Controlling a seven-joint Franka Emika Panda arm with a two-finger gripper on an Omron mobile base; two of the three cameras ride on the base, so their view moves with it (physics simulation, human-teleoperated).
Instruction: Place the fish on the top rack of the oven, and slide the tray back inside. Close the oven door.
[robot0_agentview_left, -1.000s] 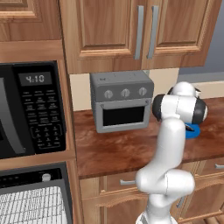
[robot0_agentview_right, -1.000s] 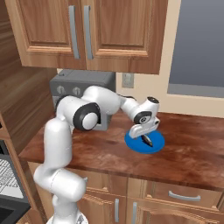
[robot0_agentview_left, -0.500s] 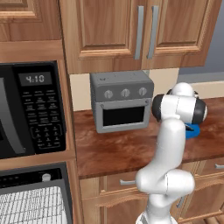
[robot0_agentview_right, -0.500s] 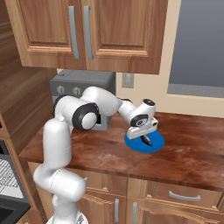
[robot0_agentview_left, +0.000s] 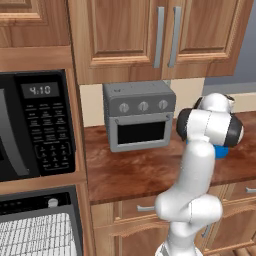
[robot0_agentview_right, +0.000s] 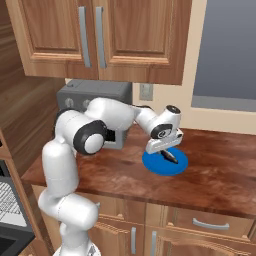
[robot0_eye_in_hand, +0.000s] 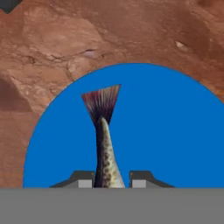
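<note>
— Fish is seen clamped between the two dark fingertips, is it not?

— So it is judged: the gripper is drawn nearly shut on the body, with the tail fanned out ahead of the hand.

— And what is found beneath it?

— A blue plate is spread directly under the hand, and the fish appears to be held just above it, starting to be lifted. Beyond the plate, the brown counter is seen. From the right base camera, the gripper is shown low over the plate.

— What might go wrong?

— The body is narrow and rounded, so it could be squeezed out sideways or swung loose once it is raised. The top rack is placed well away from the hand, low and far to its side, so a long carry is needed, and a slack hold could be lost on the way.
</note>
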